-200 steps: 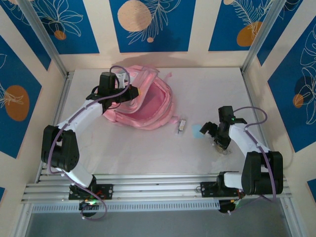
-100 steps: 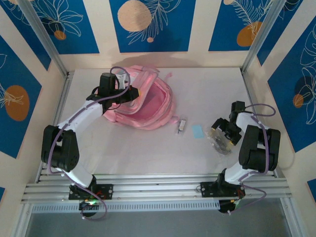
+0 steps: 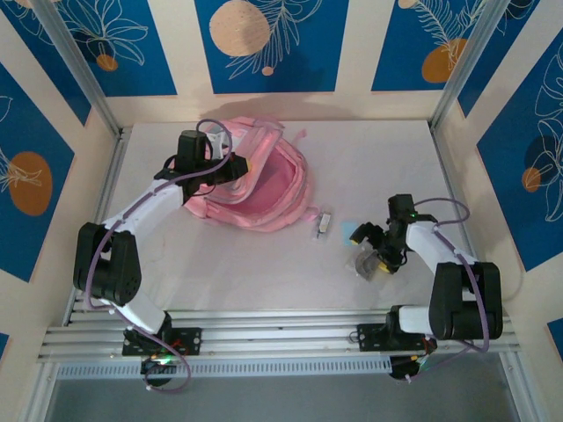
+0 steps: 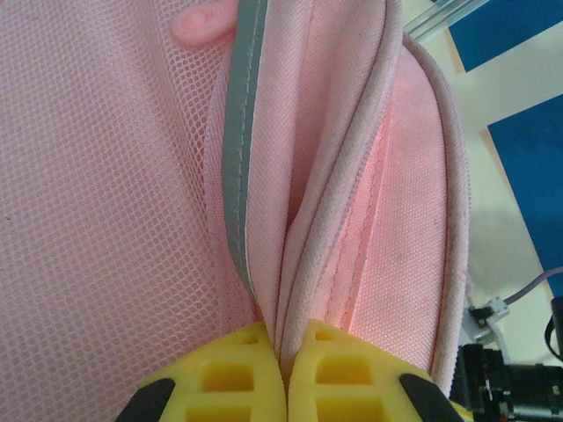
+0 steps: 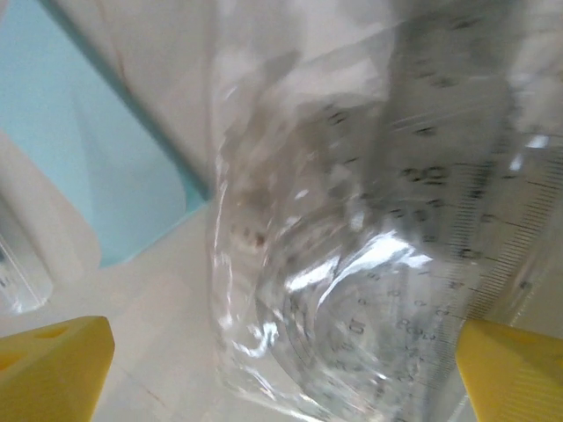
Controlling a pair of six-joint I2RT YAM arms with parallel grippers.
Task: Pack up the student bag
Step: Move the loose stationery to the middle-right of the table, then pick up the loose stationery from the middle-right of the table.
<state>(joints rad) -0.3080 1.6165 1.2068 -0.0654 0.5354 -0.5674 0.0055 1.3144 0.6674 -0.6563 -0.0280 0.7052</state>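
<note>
Held: large soft pink fabric backpack, my left gripper clenched on rim. Unpacked: clear plastic ruler packet, my right gripper spread above.

Pink backpack lies flat at the far side, left of centre. Main compartment gapes open, pink lining visible. Mesh pocket edged with grey trim.
</note>
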